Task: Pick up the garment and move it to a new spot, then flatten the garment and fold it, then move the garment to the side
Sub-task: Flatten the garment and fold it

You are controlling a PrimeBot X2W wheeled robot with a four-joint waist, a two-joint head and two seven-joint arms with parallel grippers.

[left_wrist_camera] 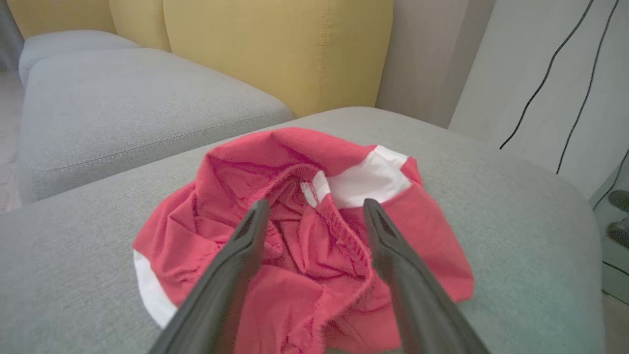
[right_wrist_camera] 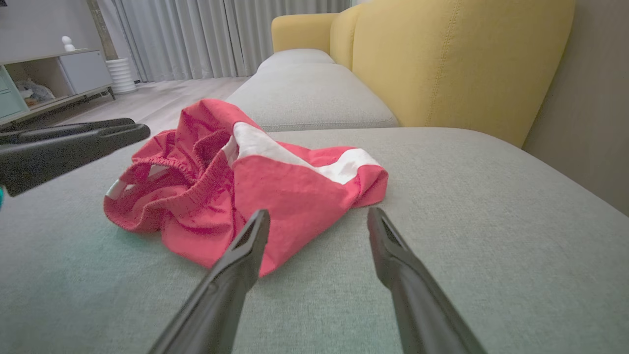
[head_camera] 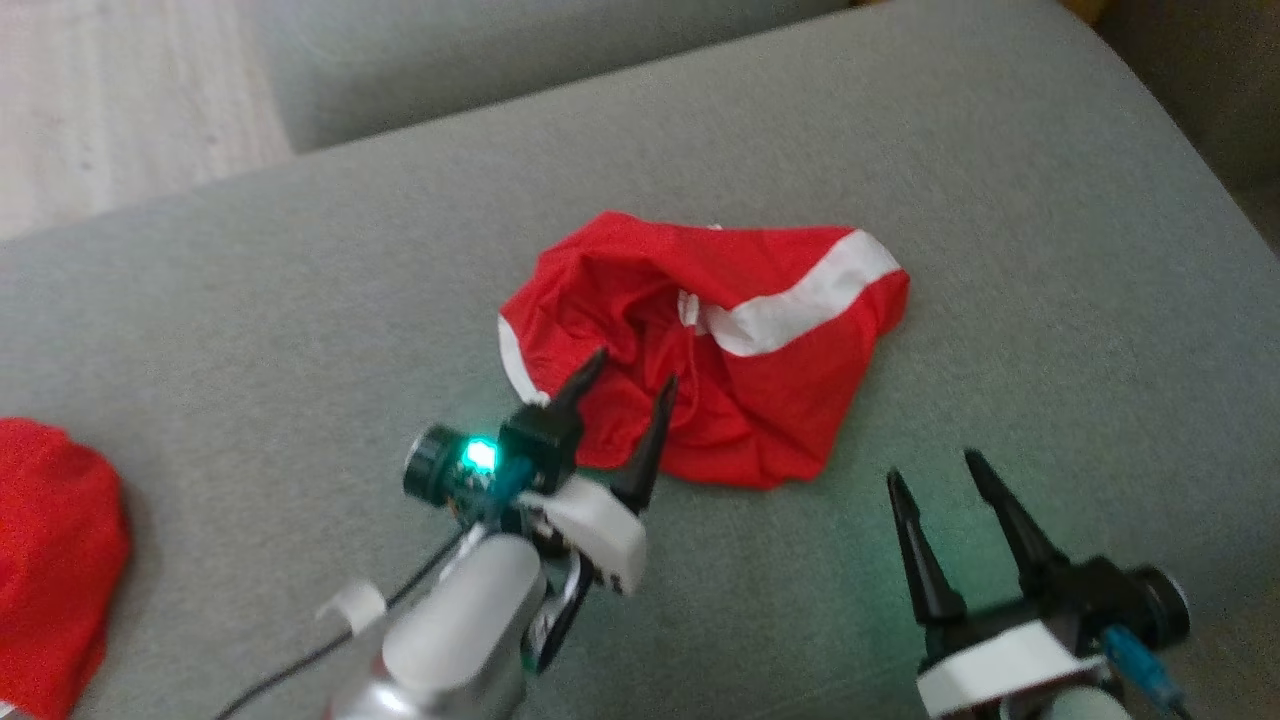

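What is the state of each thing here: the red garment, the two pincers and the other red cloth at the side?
garment, crumpled in a heap on the grey cushion, not flattened, not folded, not held
left pincer, open, poised over the garment's near part, grasping nothing
right pincer, open, over bare cushion, apart from the garment
second red cloth, lying at the cushion's left, partly cut off by the picture's edge

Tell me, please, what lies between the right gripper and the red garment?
Bare grey cushion and nothing else. The head view shows a short stretch of it separating the open right gripper from the nearest edge of the red garment.
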